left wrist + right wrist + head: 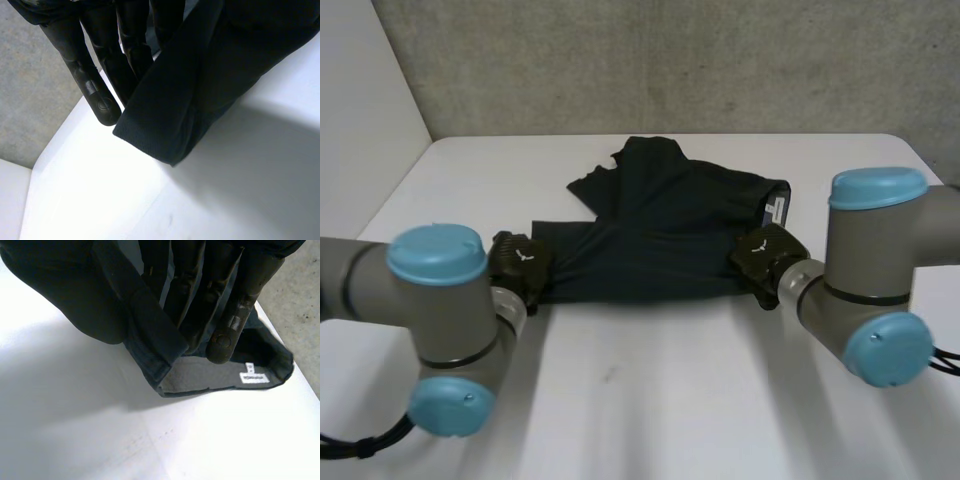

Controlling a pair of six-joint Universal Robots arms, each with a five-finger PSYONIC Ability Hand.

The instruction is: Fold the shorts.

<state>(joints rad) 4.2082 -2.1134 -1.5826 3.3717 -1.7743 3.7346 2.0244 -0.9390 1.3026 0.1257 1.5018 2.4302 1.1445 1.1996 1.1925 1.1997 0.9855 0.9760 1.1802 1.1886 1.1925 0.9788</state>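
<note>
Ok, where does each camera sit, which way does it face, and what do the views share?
Head view: between and behind the arms, looking down at the white table and dark shorts; left hand, right hand and both arms show.
Left wrist view: on the left wrist, looking along the left hand's palm at a lifted shorts corner.
Right wrist view: on the right wrist, along the right hand's palm at the waistband's white label.
All share the shorts and table.

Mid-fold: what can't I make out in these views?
Head view: the left robot hand and right robot hand show their backs, hiding their contact with the shorts.
Right wrist view: the label's print is too small to read.
Left wrist view: the shorts run off the edge.
</note>
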